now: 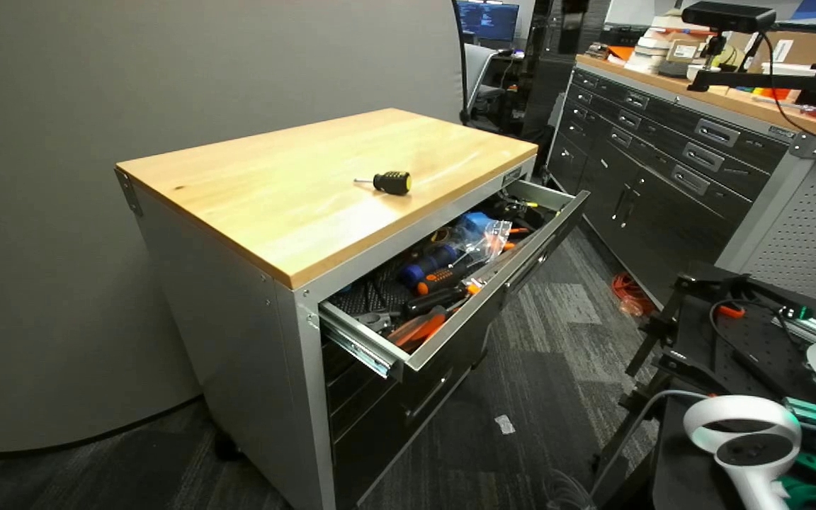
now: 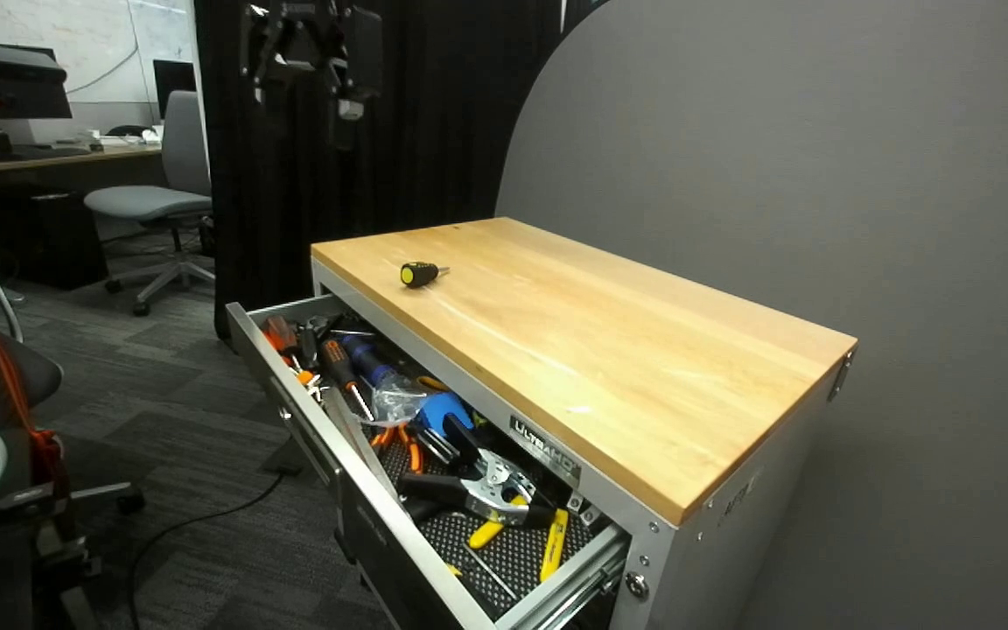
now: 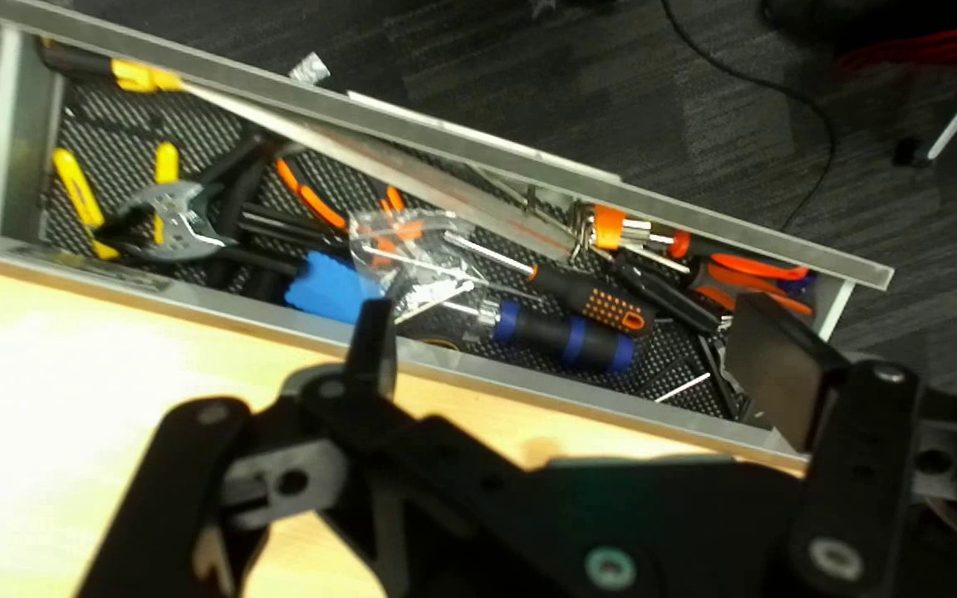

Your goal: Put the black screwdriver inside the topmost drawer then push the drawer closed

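The screwdriver (image 1: pixel 387 182) lies on the surface (image 1: pixel 273 184), near the edge (image 1: pixel 415 216) over the drawer (image 1: pixel 468 322). The drawer juts from the cabinet (image 1: pixel 238 340), just below that edge. Within it, in the wrist view, the clamp (image 3: pixel 171 220) lies left, the bag (image 3: pixel 420 274) midway, two handles (image 3: pixel 566 336) right of the bag; the blade (image 3: pixel 379 170) runs along the drawer's front (image 3: pixel 694 219). The jaws hang higher than the surface, well apart from the screwdriver. The partition (image 1: pixel 167 71) stands behind the cabinet.

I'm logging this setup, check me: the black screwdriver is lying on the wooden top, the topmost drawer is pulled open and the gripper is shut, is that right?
Not quite: the gripper is open, not shut; the wrist view shows its fingers wide apart. The black screwdriver is lying on the wooden top and the topmost drawer is pulled open.
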